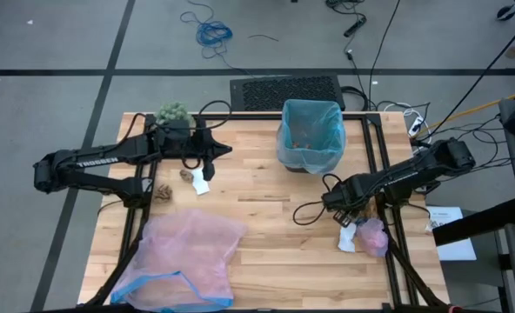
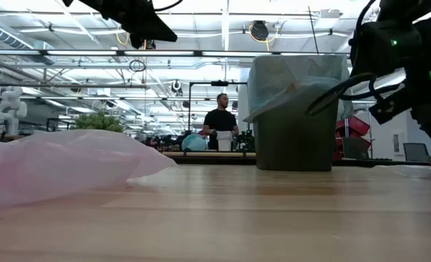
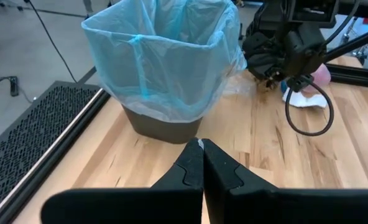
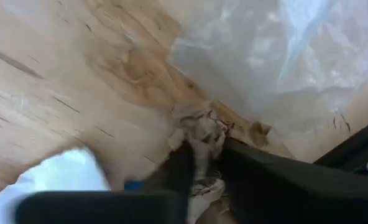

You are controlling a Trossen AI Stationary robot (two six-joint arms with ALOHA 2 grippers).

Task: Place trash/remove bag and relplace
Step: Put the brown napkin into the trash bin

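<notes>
Right end effector [image 4: 202, 165] pinches a brown scrap [image 4: 202, 134] narrowly; lift straight, then carry toward twelve o'clock over the bag [image 1: 311, 130].

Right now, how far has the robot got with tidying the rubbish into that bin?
Early on. The dark grey bin is lined with the light-blue bag. The right gripper is pinching a brown scrap at the table's right side. Left to do: the pink wad, white paper, scraps near the shut left gripper, then swapping the bag.
</notes>
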